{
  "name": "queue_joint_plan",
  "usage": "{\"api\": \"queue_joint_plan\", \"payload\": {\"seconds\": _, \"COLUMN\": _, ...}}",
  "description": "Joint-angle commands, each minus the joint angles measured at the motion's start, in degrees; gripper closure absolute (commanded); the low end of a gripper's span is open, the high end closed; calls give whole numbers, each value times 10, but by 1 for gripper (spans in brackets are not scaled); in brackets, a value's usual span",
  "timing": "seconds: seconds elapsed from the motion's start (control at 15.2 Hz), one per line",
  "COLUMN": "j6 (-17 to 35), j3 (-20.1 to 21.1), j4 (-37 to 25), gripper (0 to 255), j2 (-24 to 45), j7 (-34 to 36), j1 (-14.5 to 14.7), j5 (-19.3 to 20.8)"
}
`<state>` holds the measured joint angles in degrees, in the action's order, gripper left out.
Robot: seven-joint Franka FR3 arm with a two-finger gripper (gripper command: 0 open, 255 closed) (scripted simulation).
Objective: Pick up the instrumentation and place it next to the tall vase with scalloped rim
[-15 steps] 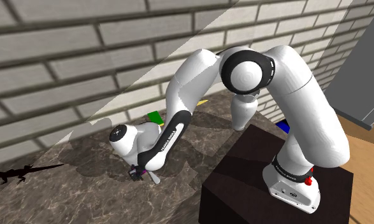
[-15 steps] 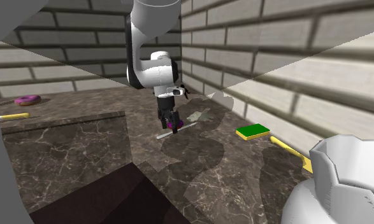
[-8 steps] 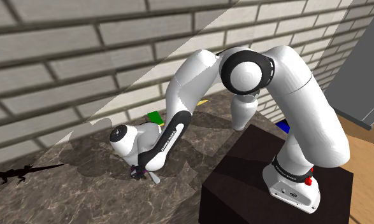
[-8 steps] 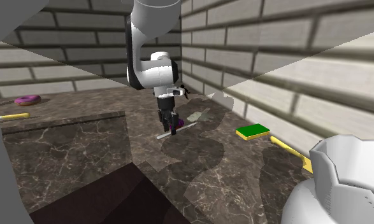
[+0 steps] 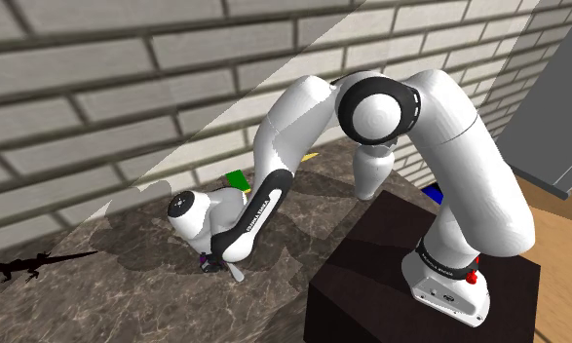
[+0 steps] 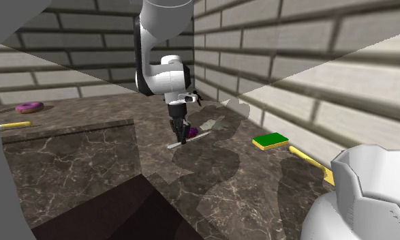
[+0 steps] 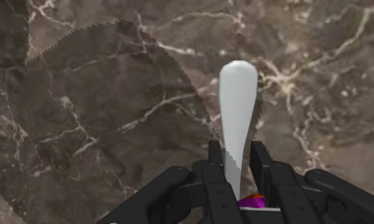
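**Step in hand: grasp and lift.** The end effector point(image 7: 237, 147) is down at the desk point(image 7: 83, 127). It is closed on the instrument point(image 7: 236, 108), a slender pale blade with a purple object beside it. The blade runs straight out ahead of the end effector and lies flat on the dark marbled surface. In the second exterior view the end effector point(image 6: 180, 134) stands nearly upright over the instrument point(image 6: 200, 136).

**Procedure.**
1. Confirm firm contact on both sides of the blade. The grip sits near the root, so the long free end is likely to sag or pivot.
2. Lift straight up until the tip clears the desk, then translate.
3. Carry it to the tall white vase point(image 6: 368, 191), which stands well apart from the end effector, over by the stand.
4. Lower it beside the vase without touching the wall, then release.

**Markings.** The arm's dark forearm strip point(image 5: 259, 209) carries white lettering, too small to read. The instrument and vase show no readable label.
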<state>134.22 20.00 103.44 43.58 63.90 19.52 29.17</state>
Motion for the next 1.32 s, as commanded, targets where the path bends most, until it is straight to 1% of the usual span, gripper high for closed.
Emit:
{"api": "queue_joint_plan", "payload": {"seconds": 0.0, "j6": -1, "j3": -1, "j4": -1, "gripper": 255, "j2": 1, "j7": 0, "j1": 0, "j5": 0}}
{"api": "queue_joint_plan", "payload": {"seconds": 1.25, "j6": -86, "j3": 42, "j4": 21, "gripper": 255, "j2": -110, "j7": -38, "j1": -30, "j5": -53}}
